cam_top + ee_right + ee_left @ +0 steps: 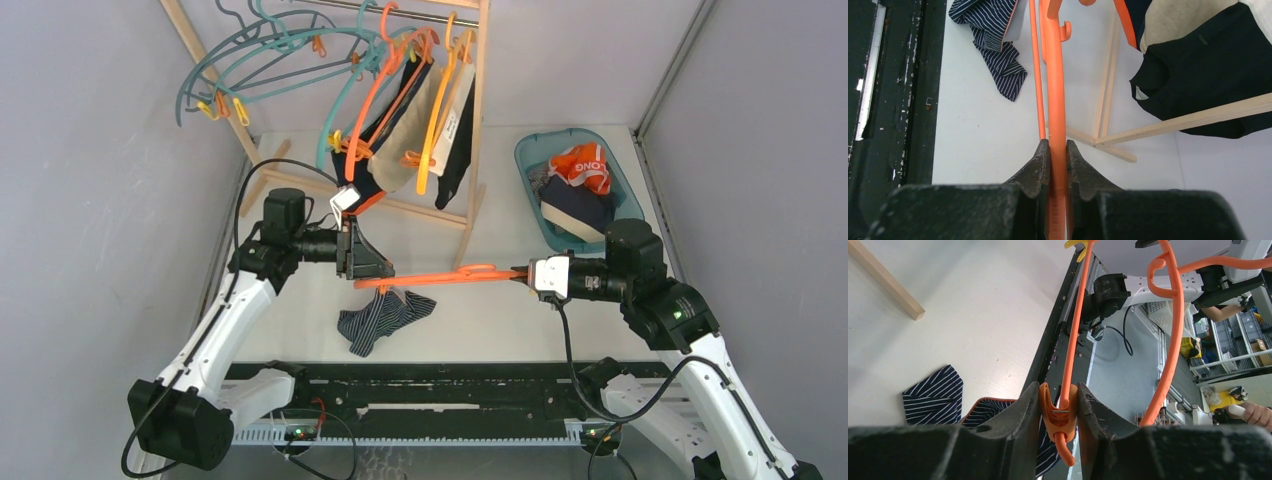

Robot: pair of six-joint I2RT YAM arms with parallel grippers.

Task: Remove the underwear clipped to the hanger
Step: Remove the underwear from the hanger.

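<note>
An orange hanger (450,277) hangs level over the table, and my right gripper (520,273) is shut on its thick bar (1056,90). At the hanger's left end, my left gripper (385,270) is shut on the orange clip (1058,412), with a finger pressing each side. Cloth hangs from that clip. Navy striped underwear (385,318) hangs crumpled above the table just under that end (935,395). More underwear, beige (415,120) and black (460,150), stays clipped to hangers on the rack.
The wooden rack (470,120) stands at the back with empty teal hangers (260,60) on its left. A teal basket (525,165) at the back right holds several garments. A black rail (420,385) runs along the near edge.
</note>
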